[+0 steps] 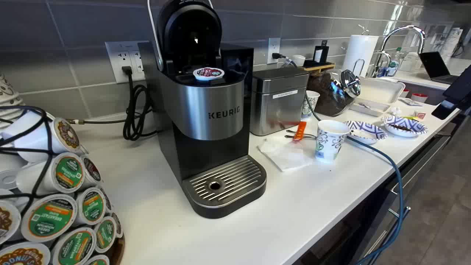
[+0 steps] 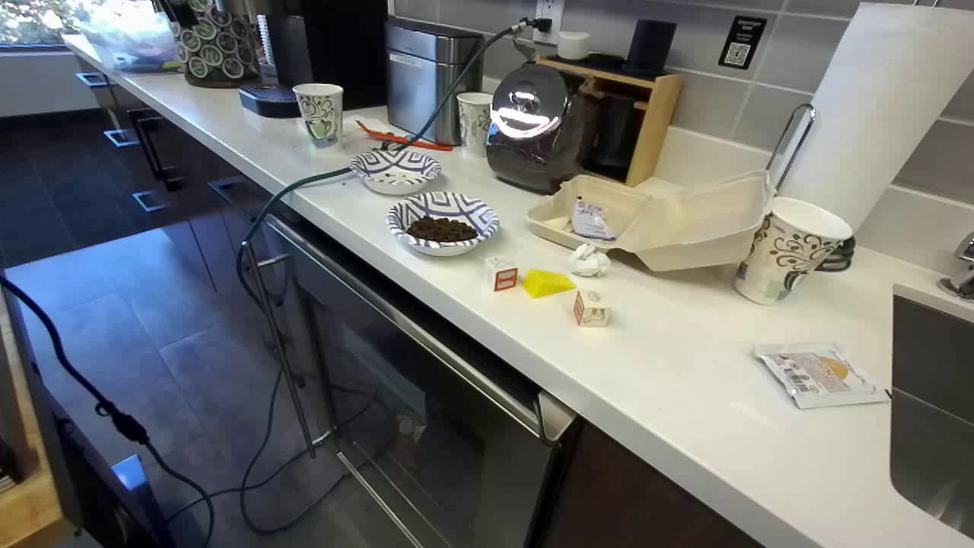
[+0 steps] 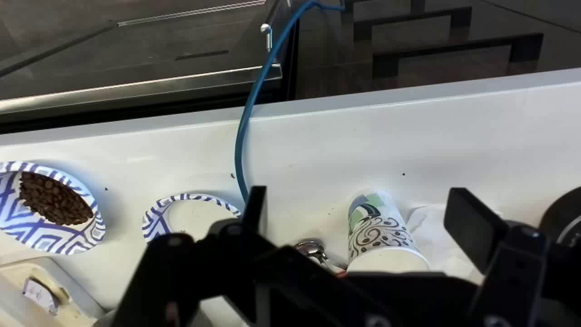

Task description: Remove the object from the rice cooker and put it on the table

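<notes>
No rice cooker shows. A Keurig coffee maker point(image 1: 209, 110) stands on the white counter point(image 1: 154, 221) with its lid raised. A white coffee pod point(image 1: 208, 73) with a red label sits at the top of it, under the raised lid. In an exterior view the coffee maker point(image 2: 338, 53) is cut off by the top edge and the pod is out of view. My gripper point(image 3: 361, 211) is open and empty in the wrist view, its fingers apart above the counter. A patterned paper cup point(image 3: 379, 231) stands below, between the fingers in the picture, with no contact visible.
A rack of pods point(image 1: 55, 191) stands left of the coffee maker and a steel canister point(image 1: 279, 103) right of it. Paper bowls point(image 2: 443, 224), a blue cable point(image 3: 254, 95), an open carton point(image 2: 677, 228), blocks point(image 2: 502, 274) and a sink point(image 2: 932, 396) lie along the counter.
</notes>
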Tool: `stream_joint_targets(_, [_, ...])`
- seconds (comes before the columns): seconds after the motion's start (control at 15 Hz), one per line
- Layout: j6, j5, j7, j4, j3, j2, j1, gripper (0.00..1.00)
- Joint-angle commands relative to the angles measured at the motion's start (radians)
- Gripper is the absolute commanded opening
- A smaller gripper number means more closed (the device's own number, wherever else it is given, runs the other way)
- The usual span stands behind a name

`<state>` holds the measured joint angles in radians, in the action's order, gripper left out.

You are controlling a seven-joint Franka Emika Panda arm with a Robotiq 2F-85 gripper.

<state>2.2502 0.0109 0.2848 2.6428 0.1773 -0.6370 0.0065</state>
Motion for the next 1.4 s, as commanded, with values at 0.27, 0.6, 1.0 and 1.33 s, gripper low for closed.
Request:
stream_joint_targets(0.27, [-0.003,0.004,0.002,-0.002,-0.005,0.000,0.005,1.00])
stream_joint_targets(0.6, [-0.003,0.004,0.002,-0.002,-0.005,0.001,0.005,1.00])
stream_joint_targets(1.0, [0.040,0.011,0.200,-0.203,0.188,0.051,0.059,1.00])
stream_joint_targets(1.33, [-0.003,0.118,0.324,-0.533,0.353,0.188,0.014,1.00])
